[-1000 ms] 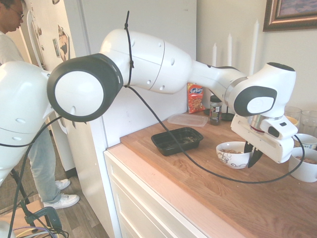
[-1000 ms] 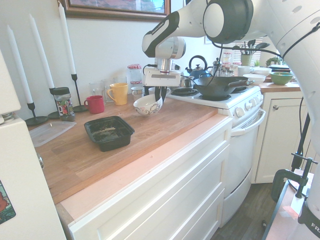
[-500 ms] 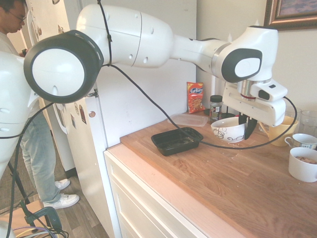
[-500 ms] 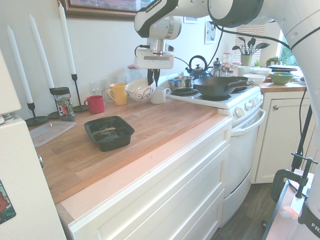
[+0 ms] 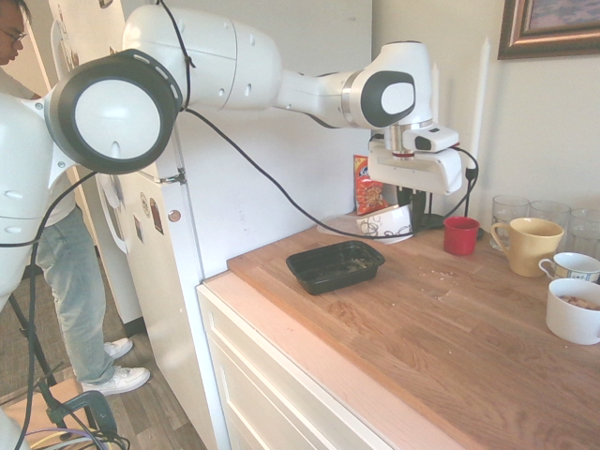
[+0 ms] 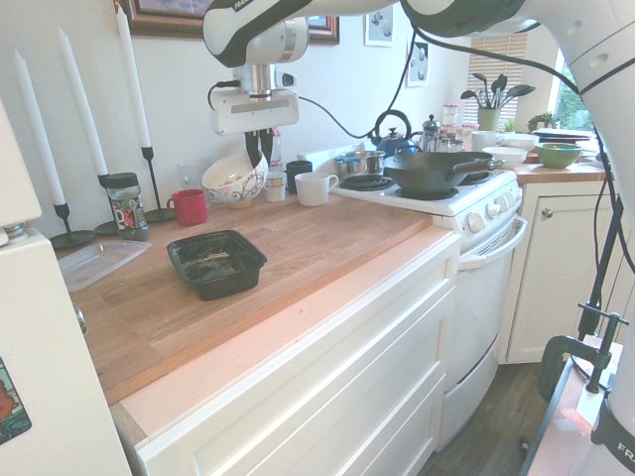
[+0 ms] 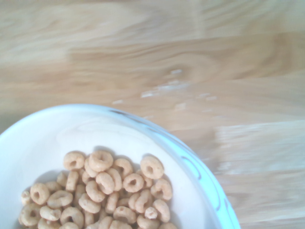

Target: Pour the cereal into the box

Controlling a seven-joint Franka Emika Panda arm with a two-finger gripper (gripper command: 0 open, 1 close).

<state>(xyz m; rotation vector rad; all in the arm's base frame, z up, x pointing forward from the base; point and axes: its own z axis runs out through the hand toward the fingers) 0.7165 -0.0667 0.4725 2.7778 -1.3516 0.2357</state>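
The gripper [image 6: 258,149] pinches the rim of the white ceramic bowl with dark swirls [image 6: 233,178], lifted clear of the wooden counter [image 6: 327,238]. The ring-shaped light-brown cereal [image 7: 105,191] sits inside it — unpoured. The shallow black plastic box [image 6: 216,263] waits at seven o'clock of the bowl; carrying over and tipping remain.

A wooden table [image 6: 298,258] tops white drawers [image 6: 327,397] beside a white stove [image 6: 466,213], with a pale wall [image 6: 189,89], a framed picture [image 5: 548,26], dark wood floor [image 5: 155,417] and a bright far window [image 6: 571,94].
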